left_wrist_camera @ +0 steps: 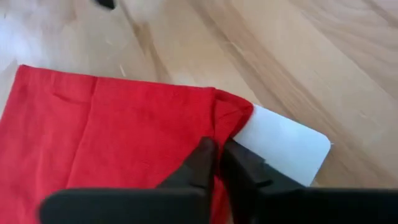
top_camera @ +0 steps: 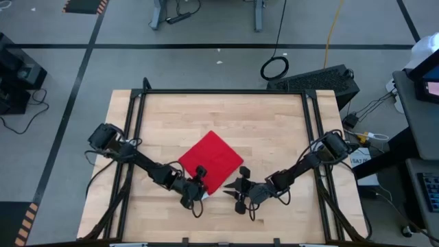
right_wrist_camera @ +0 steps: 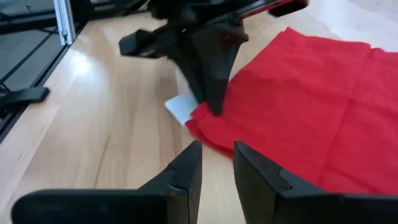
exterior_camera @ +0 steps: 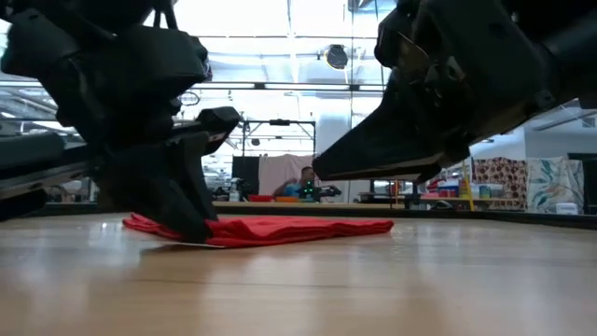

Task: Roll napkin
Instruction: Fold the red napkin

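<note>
Red fabric marks the napkin (top_camera: 211,162), lying flat as a diamond at the centre of the wooden surface (top_camera: 171,113). The left end effector (left_wrist_camera: 214,163) has its fingers pinched together on the napkin's 6 o'clock corner, beside the white tag (left_wrist_camera: 283,144). The right end effector (right_wrist_camera: 217,165) hovers just off that corner at 4 o'clock, fingers slightly apart and holding nothing. Judged step: corner grasp, start of the roll. The next move calls for lifting this corner and turning it over toward 12 o'clock, keeping the edge taut. Bare surface is available toward 12, 9 and 3 o'clock; the near edge at 6 o'clock is close.
</note>
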